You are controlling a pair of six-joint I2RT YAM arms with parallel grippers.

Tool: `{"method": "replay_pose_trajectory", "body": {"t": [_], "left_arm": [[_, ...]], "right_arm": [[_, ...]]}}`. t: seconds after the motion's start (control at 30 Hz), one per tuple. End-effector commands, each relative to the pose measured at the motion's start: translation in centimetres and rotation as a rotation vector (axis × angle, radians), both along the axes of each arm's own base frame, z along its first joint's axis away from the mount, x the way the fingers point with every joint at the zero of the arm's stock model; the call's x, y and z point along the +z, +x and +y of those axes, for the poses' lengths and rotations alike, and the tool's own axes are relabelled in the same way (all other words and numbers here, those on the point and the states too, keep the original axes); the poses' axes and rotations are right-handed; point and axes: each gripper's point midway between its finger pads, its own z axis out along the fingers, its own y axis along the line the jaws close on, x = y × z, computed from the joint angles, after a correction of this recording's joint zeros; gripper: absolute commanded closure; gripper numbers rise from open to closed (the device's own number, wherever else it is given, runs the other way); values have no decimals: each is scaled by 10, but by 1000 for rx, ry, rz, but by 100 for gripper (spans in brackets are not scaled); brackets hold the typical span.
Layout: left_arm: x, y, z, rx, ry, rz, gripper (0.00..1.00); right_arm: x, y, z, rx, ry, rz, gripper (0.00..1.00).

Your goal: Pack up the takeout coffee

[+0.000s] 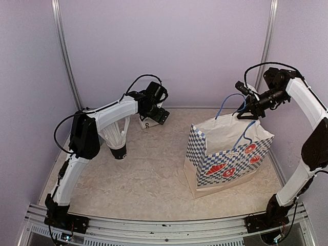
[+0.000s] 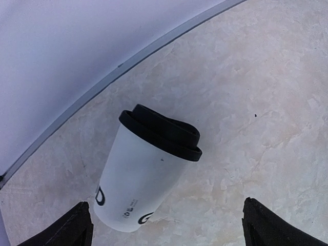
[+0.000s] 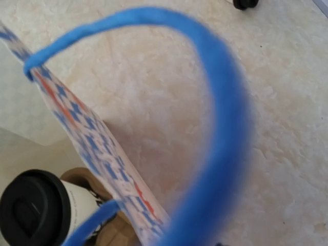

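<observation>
Left end effector (image 1: 158,116): wide open, holding nothing. In the left wrist view its fingers (image 2: 66,230) sit either side of the loose cup (image 2: 141,179) with a gap on both sides, no contact.

Loose cup: on the counter (image 1: 148,174) at about 11 o'clock, near the back wall. Black lid (image 2: 161,132) is on, black lettering near the base.

Straw cup (image 1: 118,146): at 9 o'clock, beside the left arm, apart from the loose cup.

Paper bag (image 1: 230,159): blue-white check with red prints, standing open at 3 o'clock.

Right end effector (image 1: 246,109): above the bag's far rim, partly open and opening around the blue handle (image 3: 220,128), which is pulled up to it. Its fingers are out of the right wrist view.

Bagged cup (image 3: 36,210): black-lidded, inside the bag, at 7 o'clock in the right wrist view, next to something brown I can't make out.
</observation>
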Motion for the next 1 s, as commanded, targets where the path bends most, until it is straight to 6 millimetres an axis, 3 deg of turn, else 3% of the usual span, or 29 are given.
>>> {"method": "replay_pose_trajectory", "body": {"t": [0.0,0.3,0.5,0.63,0.7,0.83,0.97], "left_arm": [[-16,8,-9,10,-97,43,1],[-52,16,-4,42,-113,93,1],[-59,23,4,66,-86,70,1],[-47,31,10,108,-85,-9,1],[-25,40,13,114,-85,-84,1],[-3,53,16,136,-104,-172,1],[8,67,22,163,-110,-223,1]], "right_arm": [[15,-9,6,16,50,-28,57],[18,-14,7,18,58,-33,54],[16,-13,7,19,60,-27,54],[16,-13,9,20,69,-22,53],[17,-13,9,23,74,-22,52],[15,-13,10,27,82,-19,50],[12,-12,11,27,85,-10,50]]}}
